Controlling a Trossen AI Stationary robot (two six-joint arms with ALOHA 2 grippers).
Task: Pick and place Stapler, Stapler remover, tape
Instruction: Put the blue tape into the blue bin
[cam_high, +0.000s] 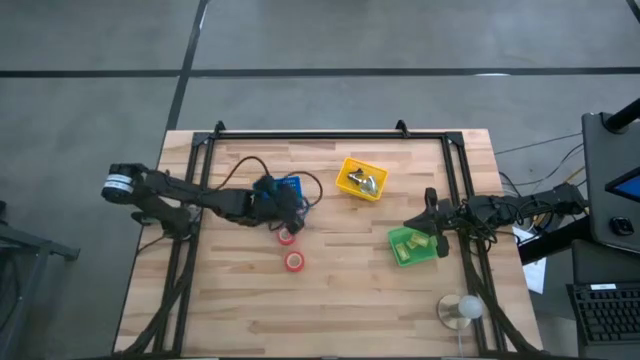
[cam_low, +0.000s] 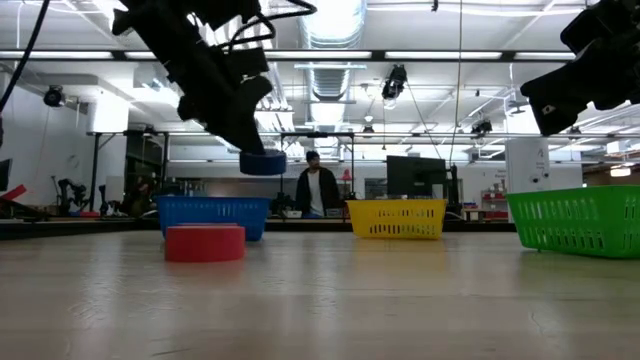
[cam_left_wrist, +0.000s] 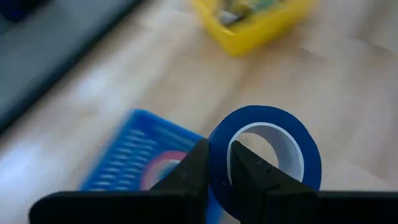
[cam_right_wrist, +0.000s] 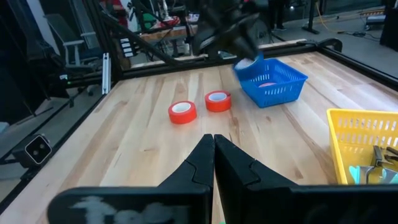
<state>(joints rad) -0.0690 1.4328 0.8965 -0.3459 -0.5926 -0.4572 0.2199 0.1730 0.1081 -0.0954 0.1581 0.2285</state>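
My left gripper (cam_left_wrist: 217, 163) is shut on a blue tape roll (cam_left_wrist: 273, 134) with a pale centre, held in the air over the blue basket (cam_high: 291, 186) (cam_low: 212, 215). A pinkish ring (cam_left_wrist: 163, 168) shows inside that basket. Two red tape rolls (cam_high: 287, 235) (cam_high: 294, 261) lie flat on the wood just near of the basket. The yellow basket (cam_high: 361, 180) holds silvery metal pieces. My right gripper (cam_right_wrist: 214, 148) is shut on nothing and waits at the table's right side beside the green basket (cam_high: 413, 245). No stapler is recognisable in these views. My left gripper holds the blue roll by its wall (cam_left_wrist: 219, 155), one finger (cam_left_wrist: 249, 171) inside the ring's hole and the other finger (cam_left_wrist: 189, 171) outside. The fingers slant down from the table's left. The roll (cam_low: 262, 161) lies about level below them, lifted clear above the basket.
A black frame rail (cam_high: 300, 137) runs around the table's edges. A round white object (cam_high: 462, 308) stands near the table's near right corner. Bare wood (cam_high: 250, 310) lies toward the near left. A person (cam_low: 316, 190) stands in the room beyond the table.
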